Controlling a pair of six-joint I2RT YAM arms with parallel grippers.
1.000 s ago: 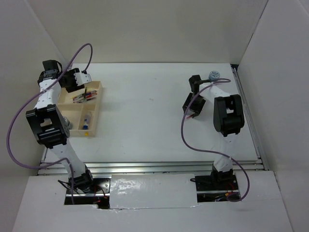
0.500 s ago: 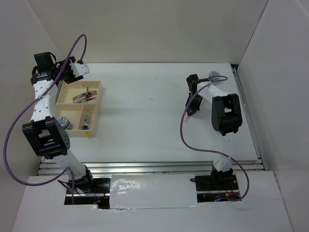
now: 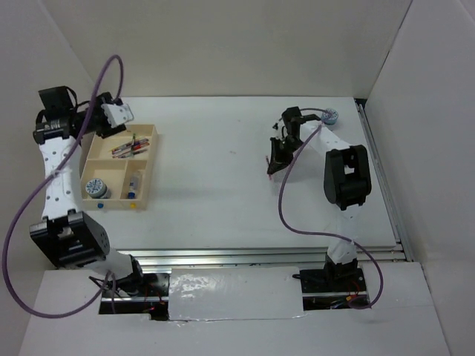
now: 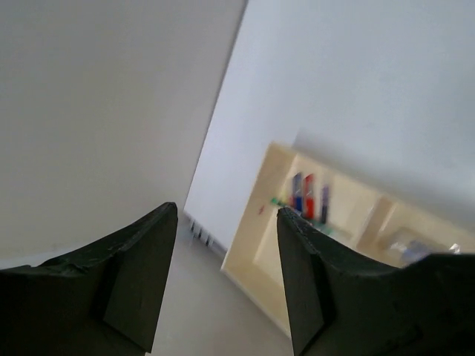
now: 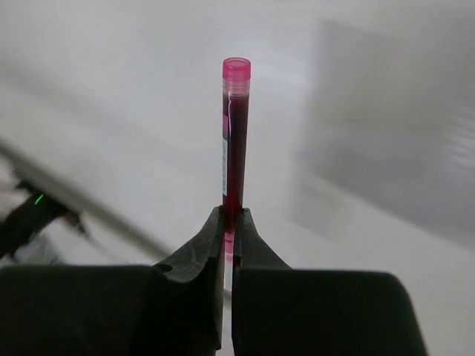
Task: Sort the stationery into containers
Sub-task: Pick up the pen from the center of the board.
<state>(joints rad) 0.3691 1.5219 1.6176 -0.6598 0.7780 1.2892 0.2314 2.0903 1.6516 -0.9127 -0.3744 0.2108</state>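
My right gripper (image 5: 228, 222) is shut on a thin red pen (image 5: 236, 133), which sticks out straight past the fingertips. From above, this gripper (image 3: 277, 157) hangs over the table right of centre. The light-wood tray (image 3: 151, 159) lies at the left. It holds several pens (image 3: 128, 148), a blue-and-white roll (image 3: 95, 188) and a small bottle with a blue cap (image 3: 133, 186). Another patterned roll (image 3: 330, 116) lies at the back right. My left gripper (image 3: 116, 114) is open and empty just behind the tray's far edge. In the left wrist view the tray (image 4: 261, 236) and its pens (image 4: 308, 196) show past the open left gripper (image 4: 226, 215).
White walls close in the table on the left, back and right. A metal rail (image 3: 237, 256) runs along the near edge in front of the arm bases. A purple cable (image 3: 286, 200) hangs from the right arm down to its base.
My right gripper has shut on the red pen and moved left with it. My left arm has swung back and left, away from above the tray.
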